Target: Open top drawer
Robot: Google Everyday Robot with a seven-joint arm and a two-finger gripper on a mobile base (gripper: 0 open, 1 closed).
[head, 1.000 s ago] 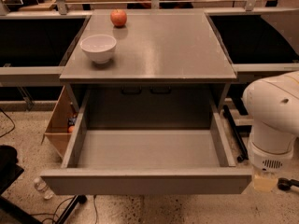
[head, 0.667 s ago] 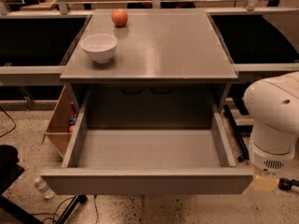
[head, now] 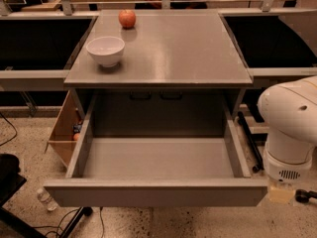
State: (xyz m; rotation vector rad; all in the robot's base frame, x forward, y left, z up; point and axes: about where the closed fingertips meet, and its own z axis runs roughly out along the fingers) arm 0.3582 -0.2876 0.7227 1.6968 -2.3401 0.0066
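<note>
The top drawer (head: 156, 194) of the grey cabinet (head: 163, 53) stands pulled far out toward me. Its flat grey front faces the bottom of the camera view and its plain grey box (head: 158, 157) is bare inside. The two lower drawers are hidden beneath it. My white arm (head: 290, 128) hangs at the right, just beyond the drawer's right front corner. My gripper (head: 281, 194) shows only as a pale yellowish tip below the wrist, beside the end of the drawer front.
A white bowl (head: 105, 50) and a red apple (head: 127, 18) sit on the cabinet top. A wooden box (head: 63, 129) stands left of the drawer. A plastic bottle (head: 47, 200) and cables lie on the speckled floor. A black rod (head: 249, 139) leans at the right.
</note>
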